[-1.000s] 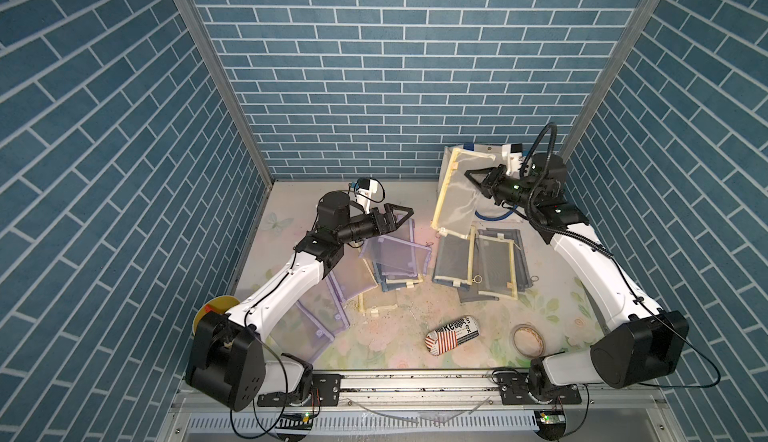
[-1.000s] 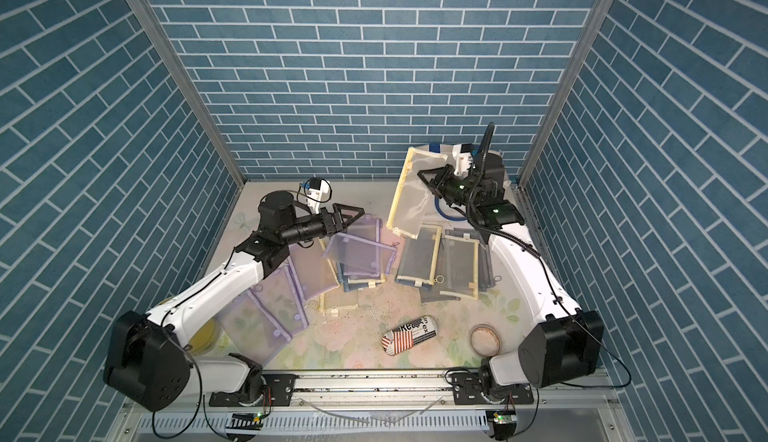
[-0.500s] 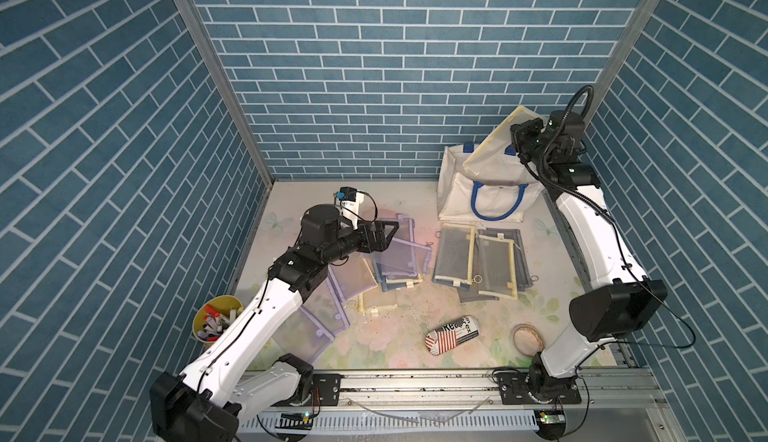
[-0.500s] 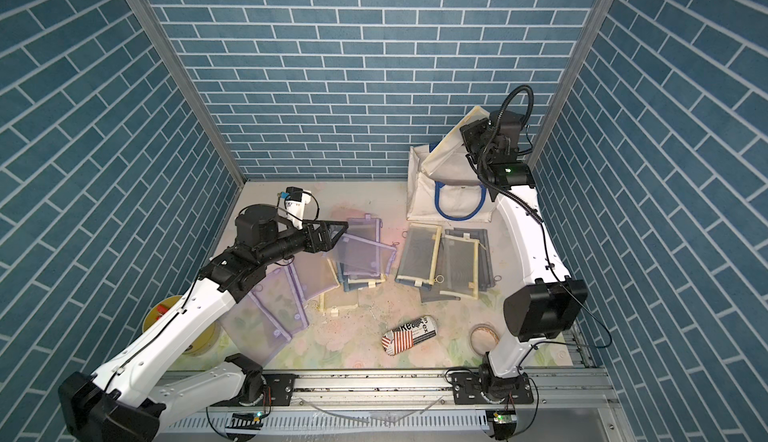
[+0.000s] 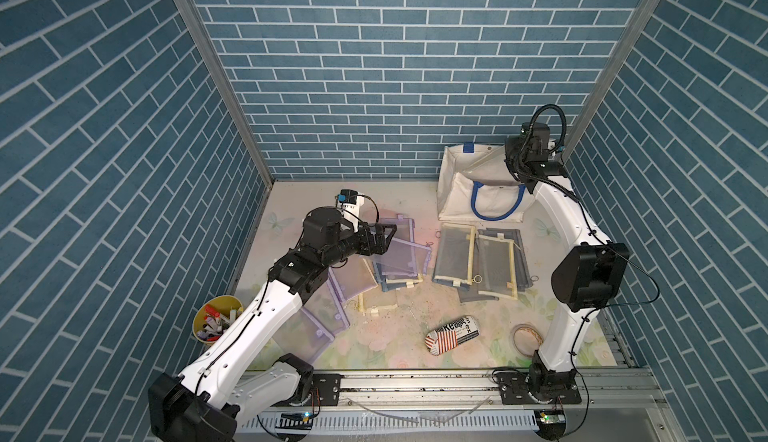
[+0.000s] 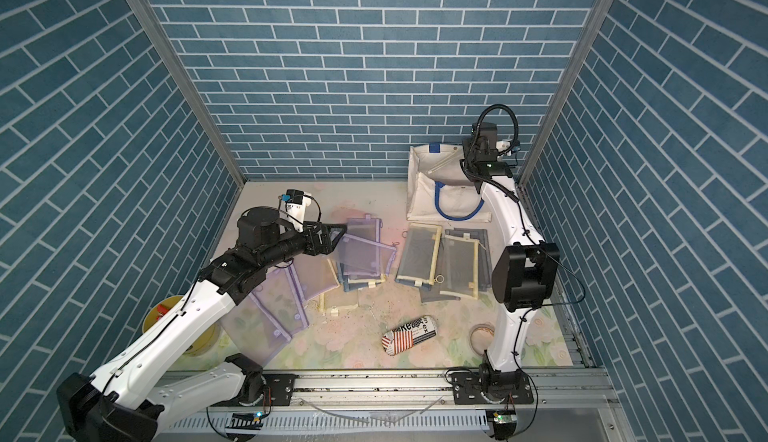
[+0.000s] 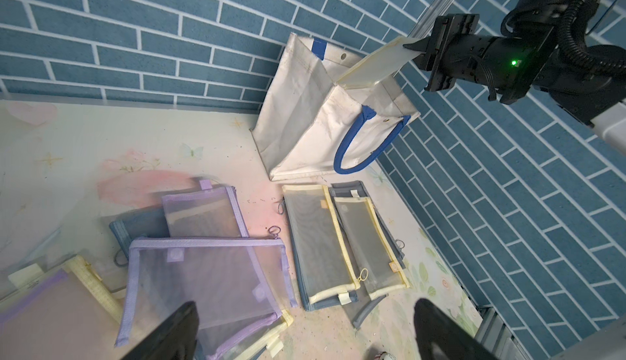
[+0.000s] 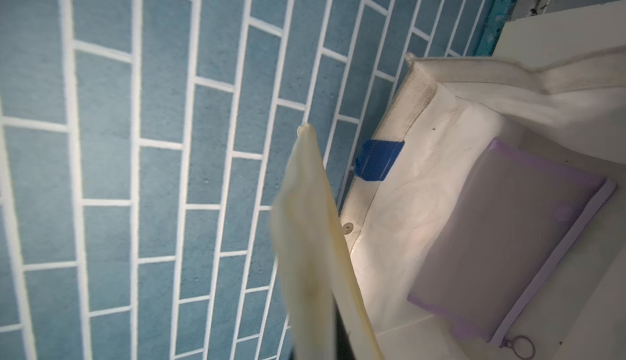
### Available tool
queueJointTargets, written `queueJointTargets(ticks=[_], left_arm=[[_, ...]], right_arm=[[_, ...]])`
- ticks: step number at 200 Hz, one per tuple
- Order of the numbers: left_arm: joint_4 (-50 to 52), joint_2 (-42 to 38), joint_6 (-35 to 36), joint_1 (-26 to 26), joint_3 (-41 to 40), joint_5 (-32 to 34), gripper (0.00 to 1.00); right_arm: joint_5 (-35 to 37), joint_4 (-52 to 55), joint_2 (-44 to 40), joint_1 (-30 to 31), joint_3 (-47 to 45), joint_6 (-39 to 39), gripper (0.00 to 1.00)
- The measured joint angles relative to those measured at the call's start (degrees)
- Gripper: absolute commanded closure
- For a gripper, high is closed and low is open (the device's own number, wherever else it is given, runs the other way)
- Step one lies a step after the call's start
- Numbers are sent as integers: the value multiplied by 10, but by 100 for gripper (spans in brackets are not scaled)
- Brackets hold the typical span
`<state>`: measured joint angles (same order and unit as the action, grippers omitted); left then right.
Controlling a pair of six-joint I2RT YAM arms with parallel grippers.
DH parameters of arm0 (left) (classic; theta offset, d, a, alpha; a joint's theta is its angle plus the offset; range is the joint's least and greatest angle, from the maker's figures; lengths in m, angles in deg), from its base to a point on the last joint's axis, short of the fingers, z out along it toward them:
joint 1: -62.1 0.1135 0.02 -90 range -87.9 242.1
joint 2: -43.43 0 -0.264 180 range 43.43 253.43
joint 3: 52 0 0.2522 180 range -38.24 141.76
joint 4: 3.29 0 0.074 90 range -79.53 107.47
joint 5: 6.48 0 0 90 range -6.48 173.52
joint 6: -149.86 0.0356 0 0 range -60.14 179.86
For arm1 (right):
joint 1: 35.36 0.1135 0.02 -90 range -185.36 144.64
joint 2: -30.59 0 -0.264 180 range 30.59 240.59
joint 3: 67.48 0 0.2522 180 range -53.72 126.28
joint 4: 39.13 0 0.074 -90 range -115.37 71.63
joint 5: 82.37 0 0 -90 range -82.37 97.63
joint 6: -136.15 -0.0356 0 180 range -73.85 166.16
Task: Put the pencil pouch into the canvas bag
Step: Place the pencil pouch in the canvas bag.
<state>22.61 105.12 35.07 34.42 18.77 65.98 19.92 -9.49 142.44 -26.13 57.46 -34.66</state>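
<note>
The worktop (image 5: 316, 199) wears a pale mat printed with flowers and butterflies, speckled with dark crumbs near its middle. The canvas bag (image 5: 455, 194) sits in the far right corner, mouth up. Just in front of it, two yellow-edged mesh pouches (image 5: 453, 253) lie side by side on grey pouches (image 5: 473, 294). Purple-edged mesh pouches (image 5: 399, 253) overlap in a heap running from the centre toward the left front. A flag-printed pouch (image 5: 452, 334) lies near the front edge; a tape roll (image 5: 527, 338) lies toward the front right corner. A yellow cup of pens (image 5: 217, 319) stands at the left edge, on or beside the worktop, unclear which.
</note>
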Motion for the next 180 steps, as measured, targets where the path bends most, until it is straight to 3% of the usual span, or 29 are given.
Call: queueJointTargets(ticks=[68, 130, 168, 180], left_arm=[[0, 37, 13, 0, 18, -1, 1], [0, 67, 17, -1, 47, -3, 1], [1, 71, 17, -1, 47, -3, 1], [4, 73, 16, -1, 47, -5, 1]], right_arm=[[-1, 0, 11, 0, -26, -17, 99], [-18, 15, 12, 0, -52, -23, 68], [-31, 38, 12, 0, -51, 12, 36], [-34, 60, 12, 0, -39, 34, 32]])
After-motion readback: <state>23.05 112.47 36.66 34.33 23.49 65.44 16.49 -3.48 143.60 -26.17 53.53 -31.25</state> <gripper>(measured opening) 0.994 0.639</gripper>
